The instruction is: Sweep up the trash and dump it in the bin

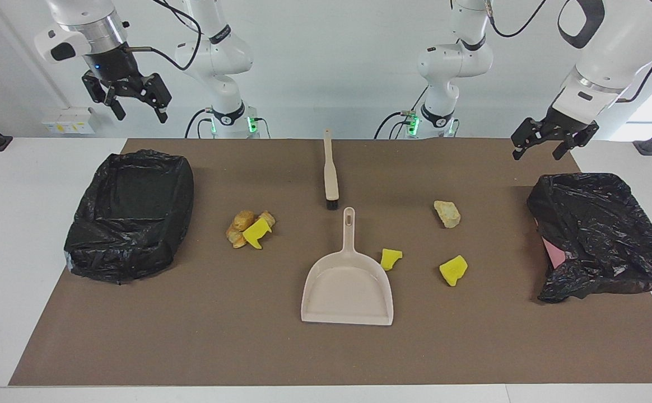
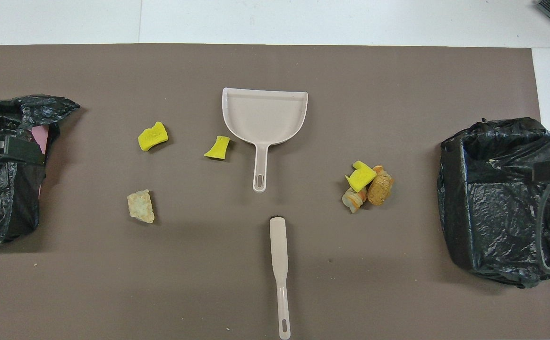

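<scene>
The trash lies on the brown mat (image 1: 191, 336): a cluster of orange-brown lumps with a yellow bit (image 1: 250, 228) (image 2: 367, 186), two yellow sponge bits (image 1: 391, 258) (image 1: 453, 270) (image 2: 218, 148) (image 2: 152, 137), and a pale tan lump (image 1: 447, 214) (image 2: 141, 206). The beige dustpan (image 1: 348, 285) (image 2: 265, 115) lies flat mid-table with its handle toward the robots. The beige brush (image 1: 330, 170) (image 2: 279, 264) lies nearer to the robots. My right gripper (image 1: 138, 109) is open and empty, high over the bin (image 1: 130, 212) at the right arm's end. My left gripper (image 1: 539, 152) is open and empty, raised by the other bin (image 1: 600, 235).
Both bins are lined with black bags (image 2: 497, 198) (image 2: 5, 170). The one at the left arm's end is crumpled, with something pink showing at its side (image 1: 553, 254). White table (image 1: 12, 252) borders the mat.
</scene>
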You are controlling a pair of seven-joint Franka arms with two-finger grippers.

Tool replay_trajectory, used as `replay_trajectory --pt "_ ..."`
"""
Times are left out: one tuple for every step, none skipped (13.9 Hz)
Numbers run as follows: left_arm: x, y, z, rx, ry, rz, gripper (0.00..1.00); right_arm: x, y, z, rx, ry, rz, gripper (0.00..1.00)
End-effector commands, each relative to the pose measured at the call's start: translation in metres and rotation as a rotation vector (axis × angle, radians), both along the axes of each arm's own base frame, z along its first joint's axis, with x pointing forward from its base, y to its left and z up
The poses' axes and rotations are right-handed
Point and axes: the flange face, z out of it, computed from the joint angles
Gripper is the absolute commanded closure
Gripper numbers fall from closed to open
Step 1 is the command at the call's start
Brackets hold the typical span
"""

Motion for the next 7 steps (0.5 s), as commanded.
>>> replay_trajectory --pt "-0.0034 0.0021 0.0037 0.012 -0.012 -0.002 0.00 -0.0008 -0.0032 -0.0029 -0.006 -0.010 0.018 0.00" --pt "-0.0034 0.0013 0.0037 0.012 -0.012 -0.005 0.00 -0.0008 -0.0022 -0.0022 -0.005 -0.012 0.018 0.00" --pt "-0.0034 0.0021 0.0037 0.012 -0.012 -0.003 0.00 -0.0004 -0.0030 -0.0031 -0.005 -0.009 0.018 0.00" --pt "-0.0034 0.0021 0.0037 0.012 -0.012 -0.003 0.00 -0.0008 -0.0030 -0.0022 -0.005 -0.012 0.017 0.00" --pt "-0.0033 0.0029 0.0037 0.012 -0.012 -0.002 0.00 -0.0008 -0.0030 -0.0029 -0.004 -0.010 0.015 0.00" --pt "-0.0034 0.0021 0.0037 0.012 -0.012 -0.003 0.00 -0.0013 -0.0030 -0.0029 -0.004 -0.010 0.014 0.00" --pt "-0.0034 0.0021 0.0037 0.012 -0.012 -0.002 0.00 -0.0013 -0.0030 -0.0029 -0.004 -0.010 0.014 0.00"
